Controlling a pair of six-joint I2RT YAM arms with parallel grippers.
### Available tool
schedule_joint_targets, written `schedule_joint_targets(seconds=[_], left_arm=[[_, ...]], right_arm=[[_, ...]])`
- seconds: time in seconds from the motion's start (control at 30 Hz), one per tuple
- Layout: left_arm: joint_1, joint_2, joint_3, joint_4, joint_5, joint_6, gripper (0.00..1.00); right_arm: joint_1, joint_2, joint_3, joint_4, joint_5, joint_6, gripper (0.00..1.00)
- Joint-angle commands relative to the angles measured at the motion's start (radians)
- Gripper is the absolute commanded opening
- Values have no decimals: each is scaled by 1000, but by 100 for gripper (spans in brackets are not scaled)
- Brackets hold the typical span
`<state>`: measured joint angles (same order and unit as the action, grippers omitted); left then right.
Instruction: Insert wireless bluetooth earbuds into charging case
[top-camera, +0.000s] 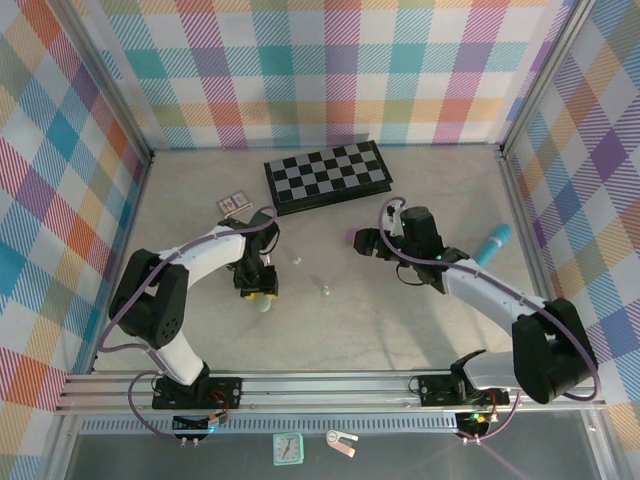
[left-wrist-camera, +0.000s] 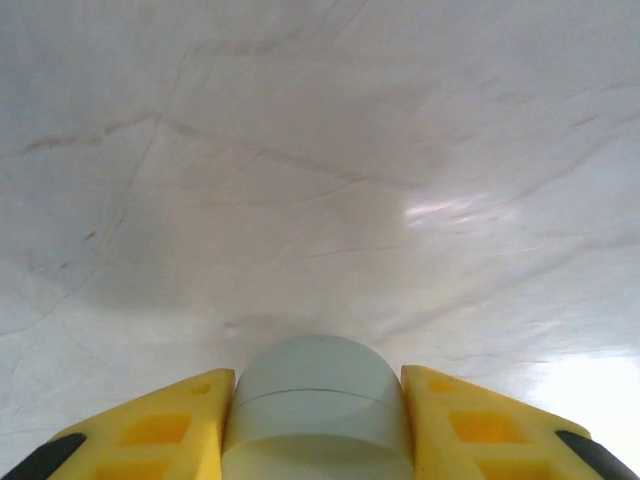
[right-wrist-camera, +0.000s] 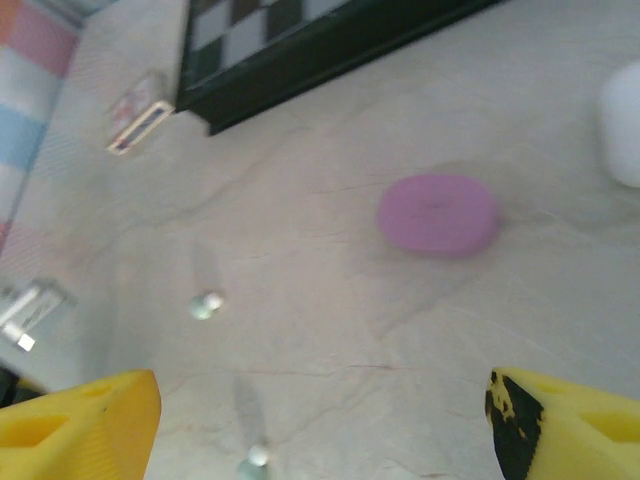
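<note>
Robot test cell of a laboratory. A pale tabletop (top-camera: 350, 330) is enclosed at left, right and far sides by plaid cloth walls (top-camera: 330, 70) carried on metal posts (top-camera: 542, 85). The left arm (top-camera: 150, 300) and right arm (top-camera: 490, 290) are bolted to an aluminium rail (top-camera: 330, 385) at the near edge.

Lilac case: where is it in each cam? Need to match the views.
Top external: lilac case near centre, just left of the right tool, below the chessboard.
Right wrist: lilac case right of centre, ahead of the open tool.
Left wrist: a pale green case clamped in the left tool.
Shared landmark: chessboard, upper centre in top external, top edge in right wrist.
</note>
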<state>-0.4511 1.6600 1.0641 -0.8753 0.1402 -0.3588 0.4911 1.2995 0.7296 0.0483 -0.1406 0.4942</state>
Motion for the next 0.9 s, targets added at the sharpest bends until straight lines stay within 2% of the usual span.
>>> schedule_joint_targets(seconds=[0.0, 0.07, 0.23, 0.4, 0.67, 0.87], left_arm=[[4, -65, 37, 113, 83, -100, 38], [13, -79, 40, 193, 118, -154, 38], [14, -120, 29, 362, 122, -300, 38], [14, -128, 4, 507, 198, -432, 38], [12, -157, -8, 520, 274, -475, 38], [12, -176, -18, 522, 302, -486, 39]], right_arm=[[43, -22, -41, 113, -114, -85, 84], [78, -11, -58, 171, -139, -99, 85], [162, 46, -55, 245, -142, -113, 85], [212, 116, -38, 322, -162, -102, 85], [228, 214, 17, 363, -210, -125, 80], [228, 297, 87, 398, -244, -80, 65]])
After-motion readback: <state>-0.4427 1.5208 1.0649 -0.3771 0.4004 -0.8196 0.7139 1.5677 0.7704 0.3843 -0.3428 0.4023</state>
